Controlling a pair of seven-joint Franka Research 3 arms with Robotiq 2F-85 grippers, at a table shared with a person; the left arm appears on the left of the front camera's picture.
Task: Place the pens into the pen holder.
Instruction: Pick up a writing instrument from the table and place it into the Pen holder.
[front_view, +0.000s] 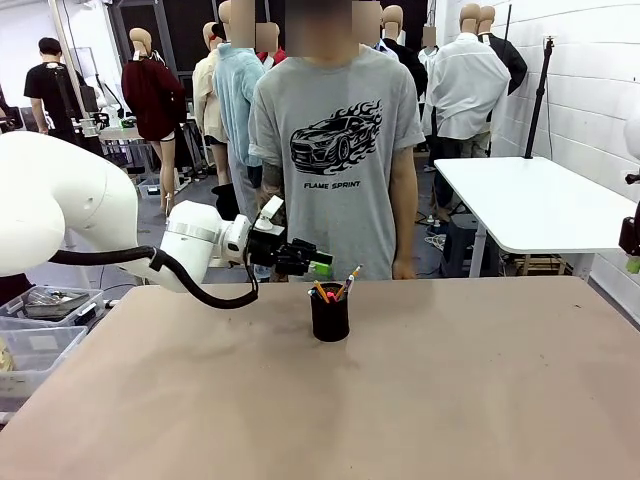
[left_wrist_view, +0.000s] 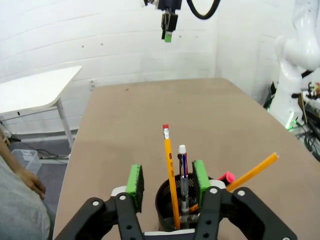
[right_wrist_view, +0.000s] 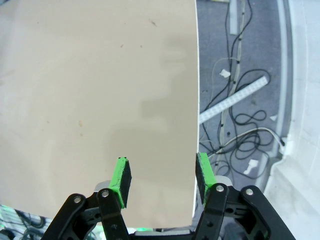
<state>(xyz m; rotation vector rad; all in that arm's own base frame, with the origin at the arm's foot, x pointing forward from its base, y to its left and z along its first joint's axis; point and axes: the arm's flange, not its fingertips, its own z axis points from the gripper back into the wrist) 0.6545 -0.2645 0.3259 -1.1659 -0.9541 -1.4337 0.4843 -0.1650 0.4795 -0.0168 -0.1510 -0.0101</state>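
Tabletop (front_view: 450, 400) carries pen holder (front_view: 329, 318); wrist views show both grippers' jaws parted, seemingly holding nothing.

— What sort of place is this?
— A robotics lab. A white robot arm (front_view: 60, 215) reaches over a bare tabletop (front_view: 400, 400); cables (right_wrist_view: 240, 115) trail on the floor, a white worktable (front_view: 530, 200) stands by a white brick wall (front_view: 590, 90).
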